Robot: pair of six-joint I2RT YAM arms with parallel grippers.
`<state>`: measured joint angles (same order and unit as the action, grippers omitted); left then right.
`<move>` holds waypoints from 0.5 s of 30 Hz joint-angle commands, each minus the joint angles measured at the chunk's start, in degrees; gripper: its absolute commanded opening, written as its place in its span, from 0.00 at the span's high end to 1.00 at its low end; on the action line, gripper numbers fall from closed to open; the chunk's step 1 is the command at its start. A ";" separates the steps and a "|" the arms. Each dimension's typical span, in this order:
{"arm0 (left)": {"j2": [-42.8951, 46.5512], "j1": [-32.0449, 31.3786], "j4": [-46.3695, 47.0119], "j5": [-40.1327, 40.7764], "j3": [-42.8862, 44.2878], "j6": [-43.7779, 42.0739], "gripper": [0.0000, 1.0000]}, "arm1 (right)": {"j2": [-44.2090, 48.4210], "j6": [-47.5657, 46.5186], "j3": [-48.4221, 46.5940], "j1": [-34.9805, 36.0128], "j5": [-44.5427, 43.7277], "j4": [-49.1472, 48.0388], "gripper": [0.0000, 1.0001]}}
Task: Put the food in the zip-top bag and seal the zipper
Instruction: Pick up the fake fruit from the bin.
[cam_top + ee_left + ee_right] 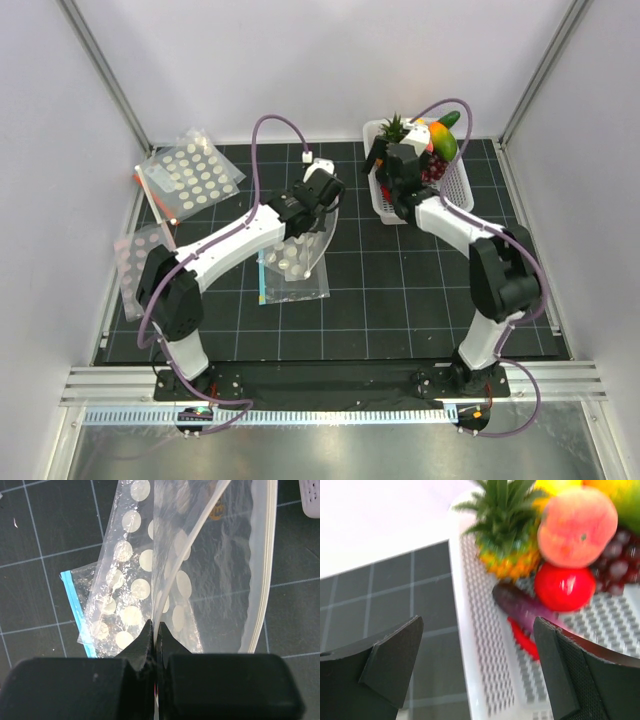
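My left gripper (pixel 318 197) is shut on one edge of the zip-top bag (pixel 296 252), a clear bag with white dots, and holds it up with its mouth gaping. In the left wrist view the jaws (pixel 155 627) pinch the bag's (pixel 210 580) wall, and the zipper (pixel 265 565) curves down the right side. My right gripper (pixel 386 160) hangs open and empty over the left part of the white basket (pixel 458 192). Its wrist view shows the gripper (pixel 477 622) above the basket wall (pixel 480 645), with the pineapple (pixel 507 545), red fruit (pixel 565 587), eggplant (pixel 520 607) and chili (pixel 525 640) inside.
A peach (pixel 575 527), dark grapes (pixel 620 562) and a mango (pixel 444 142) share the basket. A plain clear bag with a blue edge (pixel 75 605) lies under the dotted bag. Two more dotted bags (pixel 190 175) (pixel 138 258) lie at the left edge of the mat.
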<state>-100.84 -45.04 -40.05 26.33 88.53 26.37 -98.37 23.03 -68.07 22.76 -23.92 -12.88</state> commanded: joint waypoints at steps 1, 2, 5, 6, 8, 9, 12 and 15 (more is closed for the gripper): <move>3.63 -0.05 1.64 -0.57 -0.81 0.79 1.00 | -5.84 -5.44 -8.03 -0.79 -5.42 -5.22 0.00; 3.63 -0.05 1.82 -0.57 -1.16 0.79 1.00 | -7.61 -6.32 -9.61 -0.97 -6.13 -5.57 0.01; 3.28 -0.05 1.73 -1.80 -1.17 1.23 1.00 | -14.62 -8.17 -16.98 -2.10 -7.45 -5.05 0.00; 3.19 -0.14 1.73 -2.76 -0.99 1.31 1.00 | -16.23 -9.39 -18.83 -2.37 -7.89 -5.13 0.00; 2.93 -0.31 1.73 -4.61 -0.64 1.67 1.00 | -21.48 -10.89 -24.81 -2.81 -8.51 -5.57 0.00; 2.93 -0.49 1.47 -4.79 -0.21 1.75 1.00 | -23.69 -12.55 -27.09 -2.90 -8.94 -5.22 0.01; 3.80 -0.75 1.03 -4.53 -0.20 2.02 1.00 | -31.23 -14.23 -37.98 -3.60 -12.37 -1.80 0.01; 4.95 -0.93 0.94 -4.44 -0.73 2.28 1.00 | -36.96 -15.03 -47.48 -4.48 -15.89 1.02 0.02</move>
<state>-100.03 -45.67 -40.10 22.57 87.48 27.79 -132.57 10.74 -108.01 19.38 -34.06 -13.15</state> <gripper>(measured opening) 0.013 0.985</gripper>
